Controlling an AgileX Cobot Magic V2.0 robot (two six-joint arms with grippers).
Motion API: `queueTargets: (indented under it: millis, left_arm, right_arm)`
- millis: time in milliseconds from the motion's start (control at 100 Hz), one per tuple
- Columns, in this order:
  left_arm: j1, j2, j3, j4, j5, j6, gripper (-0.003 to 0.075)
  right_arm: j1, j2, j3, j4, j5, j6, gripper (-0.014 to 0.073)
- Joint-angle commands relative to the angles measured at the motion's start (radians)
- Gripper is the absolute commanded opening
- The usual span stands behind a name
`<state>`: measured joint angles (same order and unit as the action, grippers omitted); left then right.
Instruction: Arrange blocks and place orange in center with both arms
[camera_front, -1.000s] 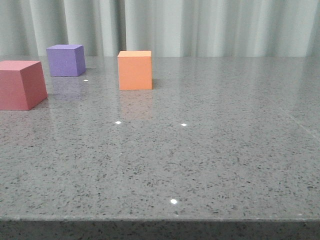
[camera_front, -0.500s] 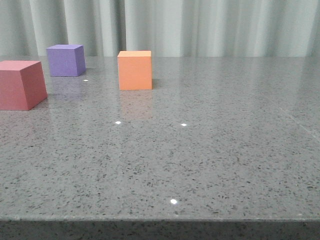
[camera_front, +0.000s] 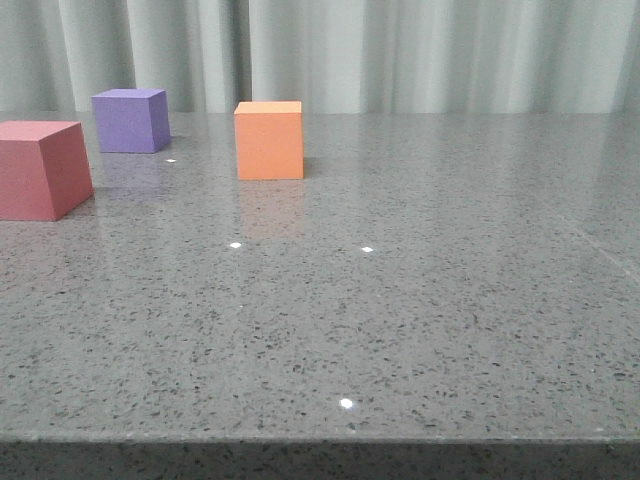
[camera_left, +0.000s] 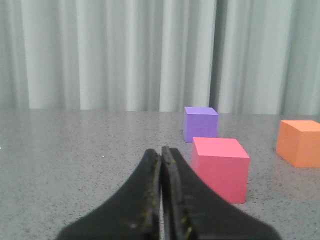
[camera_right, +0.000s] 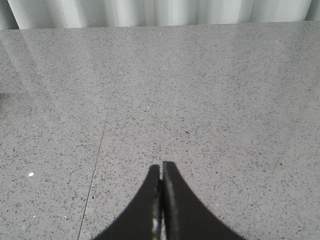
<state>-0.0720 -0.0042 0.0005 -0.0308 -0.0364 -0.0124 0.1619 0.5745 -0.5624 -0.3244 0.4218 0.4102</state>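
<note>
Nearest, in each wrist view, are the black angular fingers of the grippers: the left gripper (camera_left: 161, 150) has its two claw-like fingers pressed together with nothing between them, and the right gripper (camera_right: 161, 167) is likewise closed on nothing, hanging over bare table. Neither arm shows in the front view.

The grey speckled stone-look tabletop (camera_front: 420, 300) is polished and glossy, throwing small glints and faint reflections of the cubes; a cube could probably slide on it if nudged sideways.

Closest to the robot on its left stands the plain matte pinkish-red cube (camera_front: 40, 168), cut by the picture's edge in the front view. Farther back and nearer the middle is the plain matte orange cube with sharp edges (camera_front: 269, 139), and farthest, toward the left, the plain matte purple cube (camera_front: 130, 120). All three sit flat, well apart from one another, before a pale pleated curtain (camera_front: 400, 55).

The orange cube looks light and rigid, perhaps foam or painted wood, with a dull surface that should give the fingers fair friction and little risk of damage. I judge the best hold is across two opposite vertical faces, about mid-height, fingers spread wider than the cube first and squared to its sides so it does not twist.
</note>
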Motion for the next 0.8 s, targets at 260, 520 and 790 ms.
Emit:
queueTargets:
  millis: [260,520,790]
  left_arm:
    - [0.001,0.177,-0.428,-0.111,0.294,0.002,-0.0020]
    - [0.001,0.458,-0.776,-0.112,0.649,0.002,-0.0020]
    - [0.001,0.684,-0.974,-0.112,0.926,0.002,-0.0020]
  right_arm:
    - [-0.005,-0.002,-0.027,-0.029,-0.077,-0.005,-0.0068]
    - [-0.005,-0.002,-0.027,-0.029,-0.077,-0.005,-0.0068]
    - [-0.005,-0.002,-0.027,-0.029,-0.077,-0.005,-0.0068]
